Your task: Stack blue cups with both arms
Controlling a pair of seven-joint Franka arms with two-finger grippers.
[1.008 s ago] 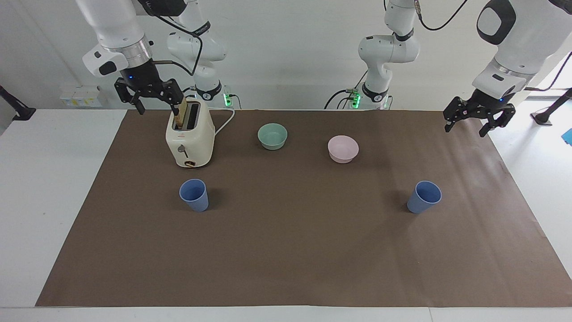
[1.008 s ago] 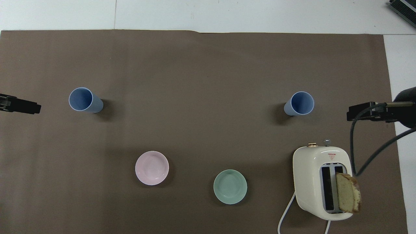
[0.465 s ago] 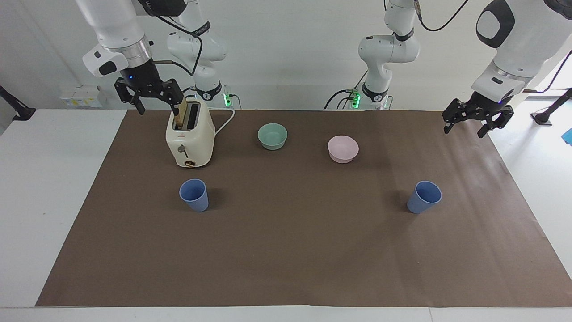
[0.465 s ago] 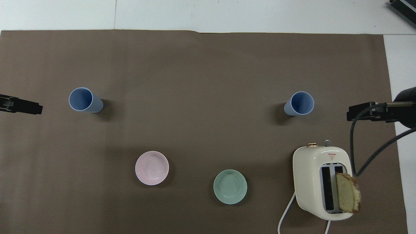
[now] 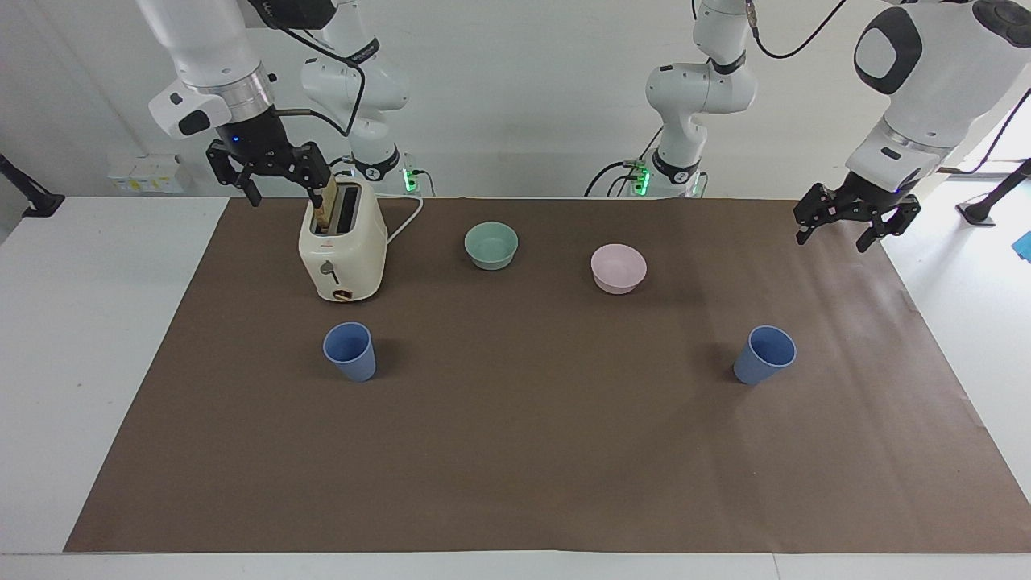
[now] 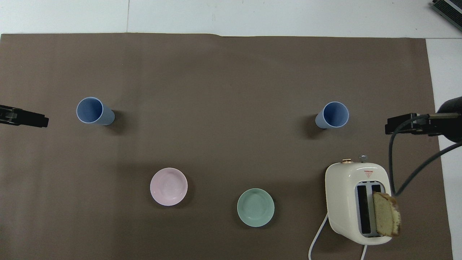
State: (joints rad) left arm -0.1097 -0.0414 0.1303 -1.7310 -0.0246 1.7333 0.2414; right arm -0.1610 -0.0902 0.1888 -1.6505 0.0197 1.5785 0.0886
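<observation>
A: Where do the two blue cups stand, taking the toaster (image 5: 342, 250) as the mark?

B: Both are upright on the brown paper (image 5: 515, 451) that covers the table (image 5: 80, 322), and well apart. One blue cup (image 5: 349, 350) stands just beside the toaster, farther from the robots than it. The other blue cup (image 5: 763, 354) is equally far out from the robots, but well away from the toaster, toward the left arm's end of the table.

A: And the claws?

B: The right claw (image 5: 278, 189) hangs in the air well above the top of the toaster, farther from the robots than the slice of bread (image 5: 325, 205) that sticks out of one slot. Its fingers are spread wide and hold nothing. The left claw (image 5: 834, 229) hovers over the edge of the paper at the left arm's end, well apart from the toaster. It is spread wide too, and empty.

A: Anything else near the toaster?

B: A mint-green bowl (image 5: 491, 245) sits near it, toward the left arm's end, about as near to the robots as the toaster. A pale pink bowl (image 5: 618, 268) lies further along the same way. A white cord (image 6: 317, 234) runs from the toaster toward the robots.
</observation>
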